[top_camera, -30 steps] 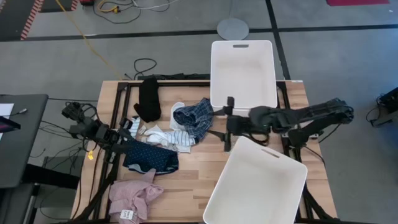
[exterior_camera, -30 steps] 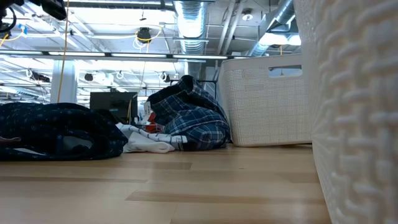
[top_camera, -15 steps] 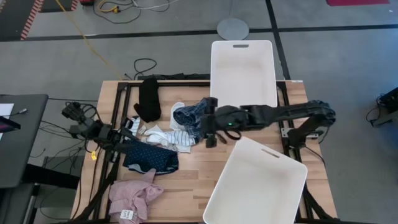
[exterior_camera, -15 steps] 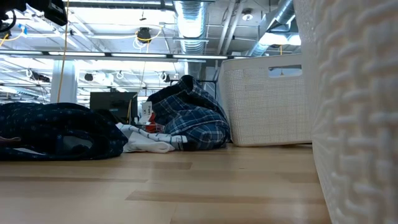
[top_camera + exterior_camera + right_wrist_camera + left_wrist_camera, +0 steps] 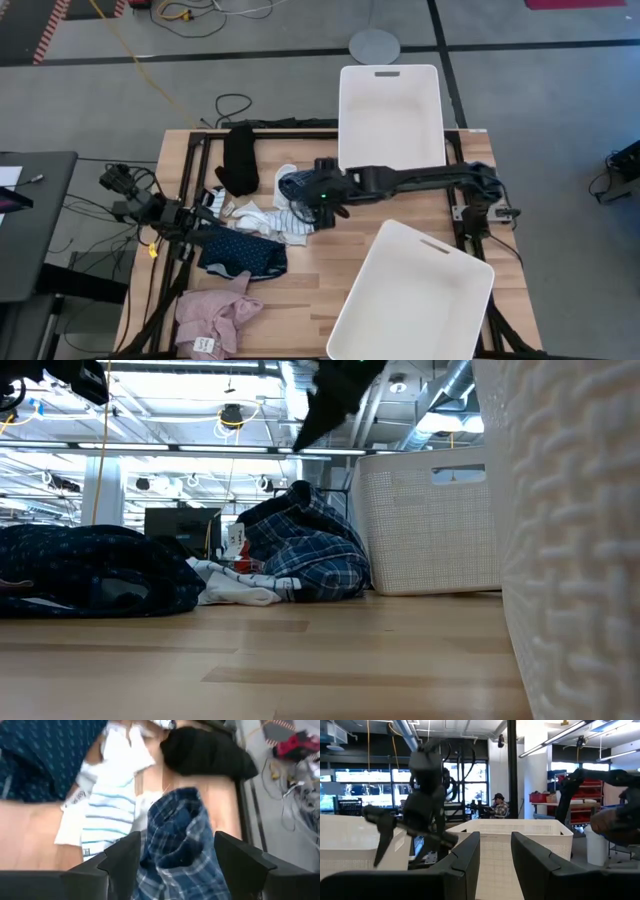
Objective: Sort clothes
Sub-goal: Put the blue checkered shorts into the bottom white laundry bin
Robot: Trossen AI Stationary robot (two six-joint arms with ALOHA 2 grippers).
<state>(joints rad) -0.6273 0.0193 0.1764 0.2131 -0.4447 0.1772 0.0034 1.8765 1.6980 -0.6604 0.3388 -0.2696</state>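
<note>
Right pincer [image 5: 325, 205] hangs spread wide right over the blue plaid shirt [image 5: 175, 845], looks lined up to straddle the bunched fabric for a grab. Left pincer [image 5: 190, 222] waits beside the navy dotted piece [image 5: 240, 252], fingers spread a bit, holding nothing.

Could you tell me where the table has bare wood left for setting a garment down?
The widest bare strip runs between the navy dotted piece and the near white bin. A smaller patch lies between the two bins. The left half is crowded: socks, blue plaid shirt under the open right tool, black piece, pink piece.
</note>
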